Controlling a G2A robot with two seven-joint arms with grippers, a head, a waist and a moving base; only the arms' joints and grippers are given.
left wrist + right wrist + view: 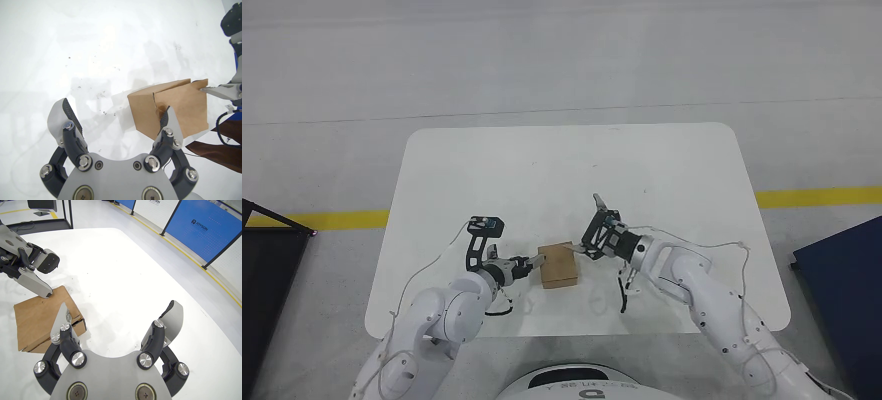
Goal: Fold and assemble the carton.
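Note:
A small brown carton [560, 267] lies folded into a box shape on the white table [542, 170], near its front edge. My left gripper [530, 264] is open at one side of the carton; in the left wrist view one of its fingertips [166, 112] rests on the carton [181, 106] by a flap seam, and the other finger hangs over bare table. My right gripper [592, 243] is open at the opposite side. In the right wrist view one finger [63, 313] lies over the carton's [36, 317] top edge, where a flap gapes slightly.
The table's front edge runs close in front of the carton. A yellow floor line [822, 197] crosses beside the table. A dark blue object [852, 260] and a black frame [267, 260] stand off the table's two sides. Blue panels [204, 228] stand beyond the table.

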